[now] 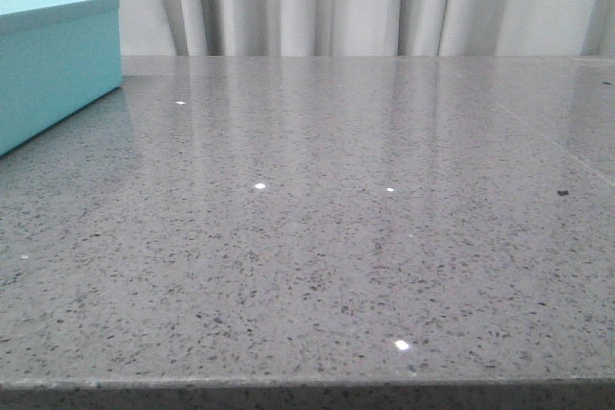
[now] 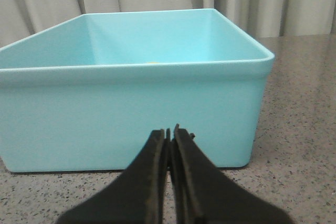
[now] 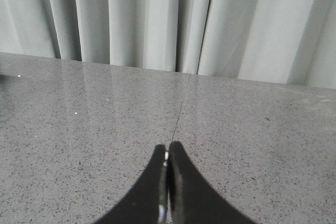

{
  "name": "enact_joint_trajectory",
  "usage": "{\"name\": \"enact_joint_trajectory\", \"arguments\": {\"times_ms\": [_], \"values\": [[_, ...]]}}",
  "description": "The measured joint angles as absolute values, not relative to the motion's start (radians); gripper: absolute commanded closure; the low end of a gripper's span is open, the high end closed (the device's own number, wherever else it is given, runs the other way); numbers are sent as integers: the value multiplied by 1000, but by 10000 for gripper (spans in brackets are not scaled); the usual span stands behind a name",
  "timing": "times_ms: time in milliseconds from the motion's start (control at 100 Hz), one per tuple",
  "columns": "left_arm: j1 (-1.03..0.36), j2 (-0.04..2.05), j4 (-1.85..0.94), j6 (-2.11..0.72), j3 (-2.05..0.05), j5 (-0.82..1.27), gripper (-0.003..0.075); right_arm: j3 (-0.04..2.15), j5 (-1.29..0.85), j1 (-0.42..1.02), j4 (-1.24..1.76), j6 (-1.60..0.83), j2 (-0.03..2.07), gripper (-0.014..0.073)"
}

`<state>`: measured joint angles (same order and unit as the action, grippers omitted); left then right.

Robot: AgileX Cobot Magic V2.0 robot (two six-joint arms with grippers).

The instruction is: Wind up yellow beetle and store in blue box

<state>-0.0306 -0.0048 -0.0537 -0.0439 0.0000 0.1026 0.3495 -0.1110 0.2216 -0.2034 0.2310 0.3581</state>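
Blue box (image 2: 131, 114) sits open-topped, broadside to the left hand (image 2: 169, 135)

The open rectangular plastic box (image 2: 131, 114) is plain turquoise-blue; the polished stone table (image 1: 384, 237) is grey with dark speckles; the pleated fabric curtain (image 3: 157, 19) is pale grey.

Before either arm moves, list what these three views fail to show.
- The yellow beetle: only a yellow speck, likely part of it, shows inside the blue box in the left wrist view.
- The blue box: cut off by the front view's left edge; only a corner shows.
- The box floor: in the left wrist view the near wall hides it behind the shut left gripper.
- The right wrist view shows only bare table beyond the shut right gripper.
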Motion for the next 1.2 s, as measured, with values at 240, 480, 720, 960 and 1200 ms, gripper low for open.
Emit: {"name": "enact_joint_trajectory", "arguments": {"times_ms": [240, 480, 720, 960, 1200], "values": [[-31, -5, -54, -44, 0, 104, 739, 347, -111, 152, -203, 231, 339, 661], [-31, -5, -54, -44, 0, 104, 738, 250, -38, 49, -191, 231, 250, 661], [-31, -5, -54, -44, 0, 104, 738, 110, -11, 22, -134, 231, 141, 661], [-31, -5, -54, -44, 0, 104, 738, -8, -9, 22, -86, 210, 43, 661], [-31, -5, -54, -44, 0, 104, 738, -28, -43, 21, -78, 200, -10, 661]]}}
